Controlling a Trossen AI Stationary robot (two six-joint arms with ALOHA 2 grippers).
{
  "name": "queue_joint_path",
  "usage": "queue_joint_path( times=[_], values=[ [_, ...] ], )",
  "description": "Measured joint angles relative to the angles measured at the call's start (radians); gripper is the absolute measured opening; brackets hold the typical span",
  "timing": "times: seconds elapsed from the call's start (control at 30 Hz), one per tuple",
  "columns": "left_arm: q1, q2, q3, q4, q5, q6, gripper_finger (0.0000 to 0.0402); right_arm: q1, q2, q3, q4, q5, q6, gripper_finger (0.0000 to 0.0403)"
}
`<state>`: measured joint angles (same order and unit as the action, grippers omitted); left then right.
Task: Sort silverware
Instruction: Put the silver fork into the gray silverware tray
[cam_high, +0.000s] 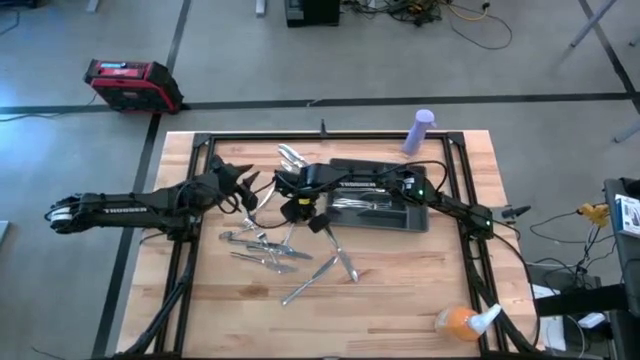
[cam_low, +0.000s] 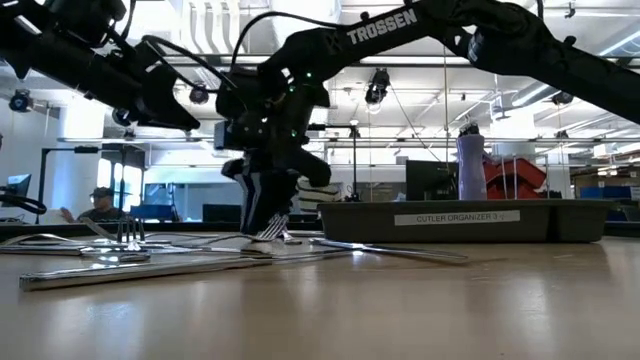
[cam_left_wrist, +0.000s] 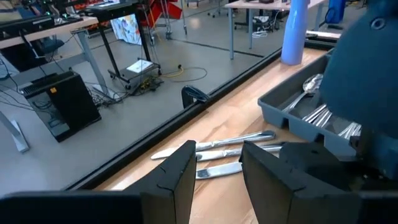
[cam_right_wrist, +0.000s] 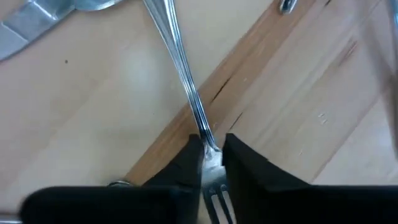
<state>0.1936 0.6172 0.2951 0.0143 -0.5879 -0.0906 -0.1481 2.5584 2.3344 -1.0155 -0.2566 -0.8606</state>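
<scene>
Silverware sort: two grippers, one fork held.
Left gripper (cam_left_wrist: 214, 171): jaws parted, empty, knives (cam_left_wrist: 214, 151) lying just beyond. Right gripper (cam_right_wrist: 211, 155): jaws pinched on fork (cam_right_wrist: 186, 87) at its neck, handle running forward over the table (cam_right_wrist: 93, 118).

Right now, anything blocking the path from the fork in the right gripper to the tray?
Nothing visible. The right gripper is closed on the fork at table level, left of the tray; only bare wood shows between them. The left gripper hovers open, on the far side from the tray.

fork (cam_right_wrist: 208, 163) tines cut off by frame edge; tray (cam_high: 410, 218) contents indistinct
</scene>
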Motion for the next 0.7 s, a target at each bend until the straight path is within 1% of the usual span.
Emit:
queue_joint_path(
  times=[0.13,0.2,0.27,0.33,0.4,0.5,0.6,0.7],
  values=[
    [0.0,-0.003,0.0,-0.001,-0.001,0.0,0.0116,0.0,0.0,-0.002,0.002,-0.013,-0.024,0.0115],
    [0.0,-0.003,0.0,0.002,-0.002,0.0,0.0116,0.0,0.0,-0.006,0.023,-0.051,-0.035,0.0134],
    [0.001,-0.001,0.0,0.003,-0.002,0.0,0.0116,0.0,0.0,-0.014,0.055,-0.09,-0.032,0.0143],
    [0.001,0.0,0.0,0.003,-0.002,-0.004,0.0116,-0.001,0.0,-0.027,0.082,-0.101,-0.03,0.0143],
    [0.001,-0.001,0.0,0.003,0.002,-0.006,0.0116,-0.002,-0.002,-0.051,0.099,-0.103,-0.03,0.0133],
    [0.001,-0.002,0.0,-0.001,0.004,-0.006,0.0116,-0.003,-0.003,-0.087,0.105,-0.107,-0.029,0.0106],
    [0.001,-0.008,0.0,0.002,0.005,-0.005,0.0116,-0.003,-0.009,-0.119,0.112,-0.113,-0.027,0.007],
    [0.001,-0.016,0.0,0.005,0.006,-0.004,0.0116,-0.003,-0.011,-0.141,0.118,-0.113,-0.022,0.0026]
  ],
)
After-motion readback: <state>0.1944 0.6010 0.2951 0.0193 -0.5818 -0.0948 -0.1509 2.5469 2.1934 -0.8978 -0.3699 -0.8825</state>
